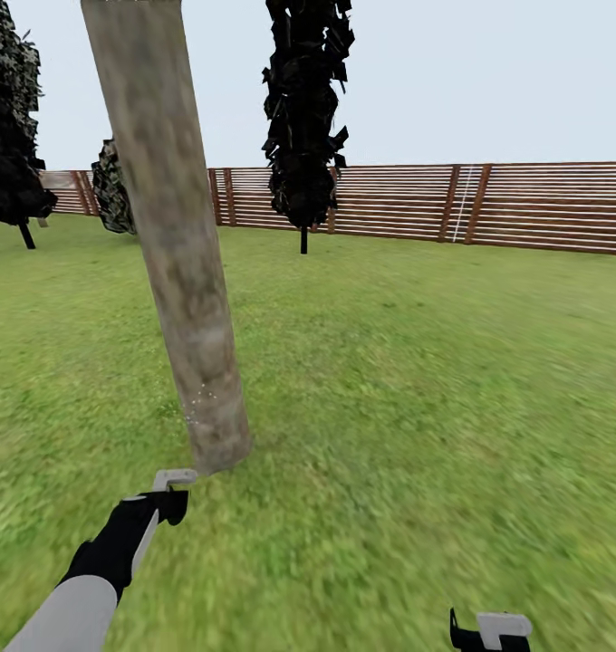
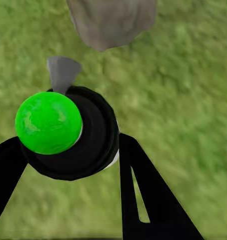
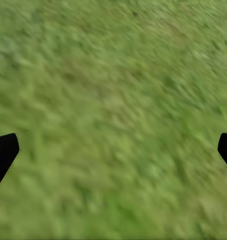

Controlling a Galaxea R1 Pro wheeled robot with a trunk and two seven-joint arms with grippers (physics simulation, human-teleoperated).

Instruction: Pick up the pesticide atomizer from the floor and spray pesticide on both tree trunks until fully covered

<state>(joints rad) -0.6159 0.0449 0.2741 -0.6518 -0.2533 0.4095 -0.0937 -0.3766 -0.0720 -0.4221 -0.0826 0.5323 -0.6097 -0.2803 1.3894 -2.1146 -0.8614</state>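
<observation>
left gripper [image 2: 68,165] pinches the pesticide atomizer [image 2: 73,135], a black body with a green cap and grey nozzle, between both fingers [image 2: 148,200]. we see its nozzle just beside the tree trunk [image 1: 177,263] base, where white pesticide specks [image 1: 199,403] dot the bark. right gripper [image 3: 113,150] is spread wide over the grass floor [image 3: 118,100]. we note a slat fence [image 1: 525,204] behind.

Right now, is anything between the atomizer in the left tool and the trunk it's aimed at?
Nothing visible: only open grass separates the atomizer, held in the left tool, from the tree trunk, where white specks show.
</observation>
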